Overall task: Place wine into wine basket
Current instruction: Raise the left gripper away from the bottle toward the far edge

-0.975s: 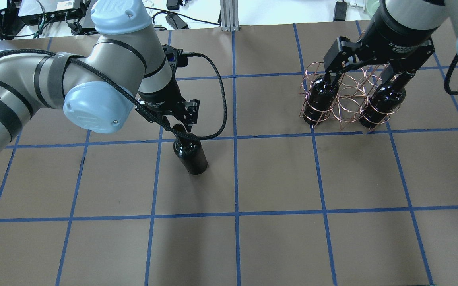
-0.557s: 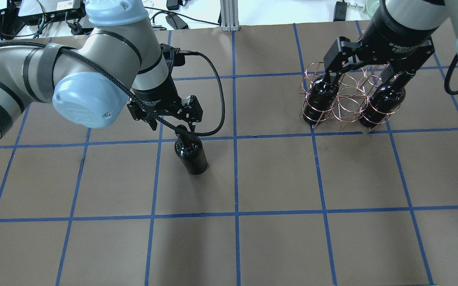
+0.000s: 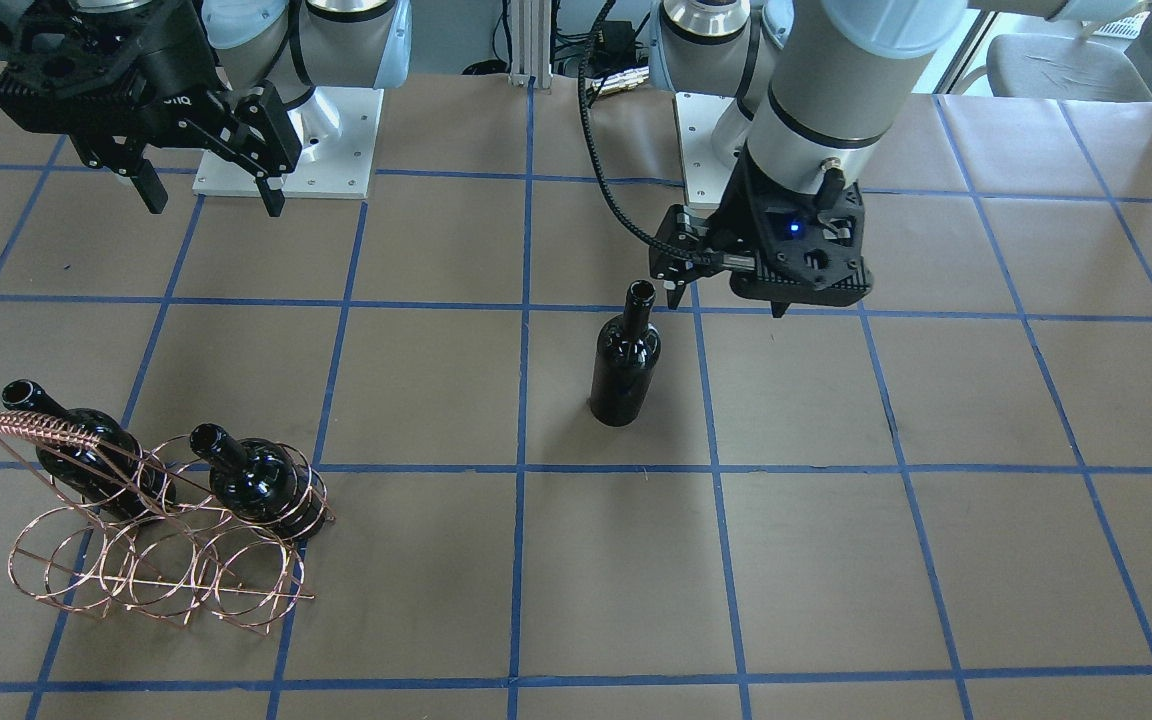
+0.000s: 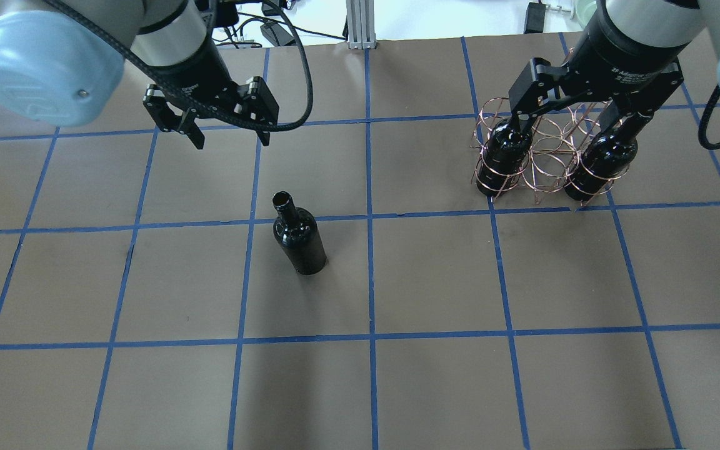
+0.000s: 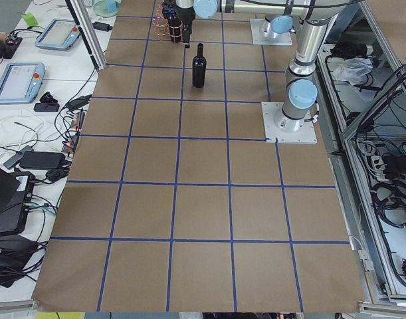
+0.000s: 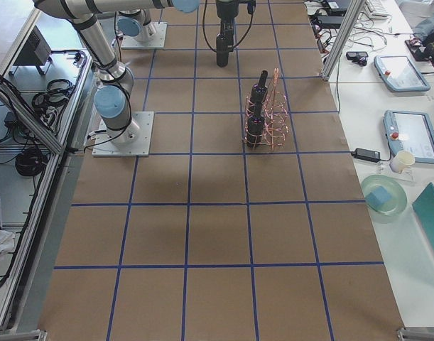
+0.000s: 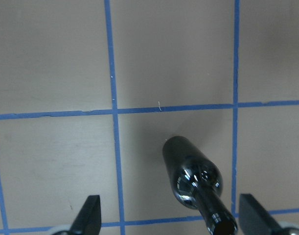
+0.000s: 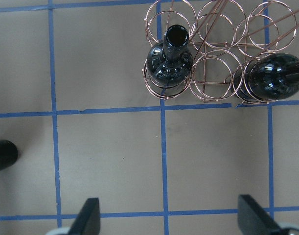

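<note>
The table (image 4: 435, 281) is covered with brown paper under a grid of blue tape (image 4: 370, 281). Further in, the wine (image 4: 300, 240) stands upright and alone near the middle, touched by nothing. Beyond it the left gripper (image 4: 230, 139) hangs wide open and empty. The right gripper (image 3: 214, 200), also wide open and empty, hovers on the robot's side of the basket (image 4: 547, 159), which has two bottles (image 4: 502, 153) in its outer rings. Beside the table lie tablets (image 5: 16, 80) and cables (image 5: 16, 136).

A moment ago the left gripper was around the wine's neck; now it is lifted off and away. The wine, basket and right gripper did not move.
</note>
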`<state>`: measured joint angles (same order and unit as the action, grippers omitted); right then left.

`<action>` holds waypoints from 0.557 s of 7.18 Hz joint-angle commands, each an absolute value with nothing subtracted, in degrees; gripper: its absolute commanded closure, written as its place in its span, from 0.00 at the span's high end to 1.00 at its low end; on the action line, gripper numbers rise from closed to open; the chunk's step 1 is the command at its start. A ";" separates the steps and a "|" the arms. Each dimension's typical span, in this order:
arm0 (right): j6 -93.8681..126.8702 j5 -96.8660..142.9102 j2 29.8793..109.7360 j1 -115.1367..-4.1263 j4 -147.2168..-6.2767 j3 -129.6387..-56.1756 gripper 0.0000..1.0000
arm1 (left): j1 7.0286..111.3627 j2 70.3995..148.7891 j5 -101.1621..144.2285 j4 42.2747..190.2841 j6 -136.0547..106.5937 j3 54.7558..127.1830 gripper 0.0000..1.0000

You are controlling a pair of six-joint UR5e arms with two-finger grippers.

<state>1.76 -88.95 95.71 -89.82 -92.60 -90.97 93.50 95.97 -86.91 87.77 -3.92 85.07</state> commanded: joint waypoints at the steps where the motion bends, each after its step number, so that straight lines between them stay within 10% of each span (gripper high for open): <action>1: 1.76 -89.03 95.80 -89.82 -92.64 -90.97 1.00 | 85.99 94.58 -86.49 87.37 -2.21 84.38 1.00; 4: 1.76 -88.94 95.72 -90.79 -92.73 -87.74 1.00 | 82.72 91.85 -91.91 87.80 1.67 84.20 1.00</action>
